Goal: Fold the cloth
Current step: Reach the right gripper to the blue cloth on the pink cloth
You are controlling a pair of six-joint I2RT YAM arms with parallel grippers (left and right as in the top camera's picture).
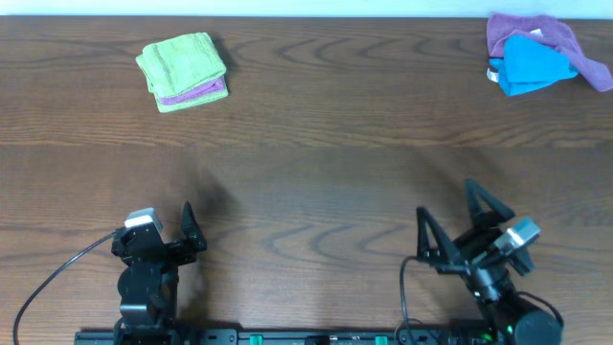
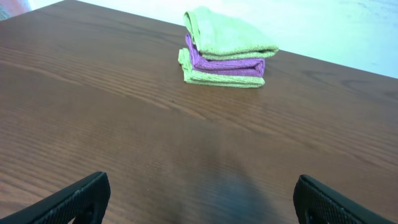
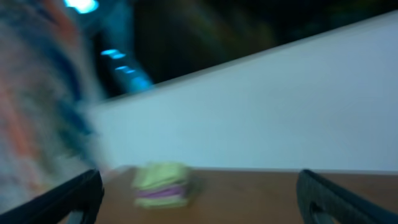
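Note:
The sky-blue cloth [image 1: 532, 64] lies crumpled at the far right corner of the table, on top of a purple cloth [image 1: 536, 34]. My left gripper [image 1: 188, 233] is open and empty near the front left edge; its fingertips frame bare wood in the left wrist view [image 2: 202, 199]. My right gripper [image 1: 450, 216] is open and empty near the front right edge, far from the blue cloth. The right wrist view is blurred, its open fingers [image 3: 199, 196] point across the table. The blue cloth does not show in either wrist view.
A folded stack of lime-green and purple cloths [image 1: 184, 71] sits at the far left; it shows in the left wrist view [image 2: 225, 48] and blurred in the right wrist view [image 3: 160, 183]. The brown wooden table [image 1: 316, 163] ends at a white wall at the back.

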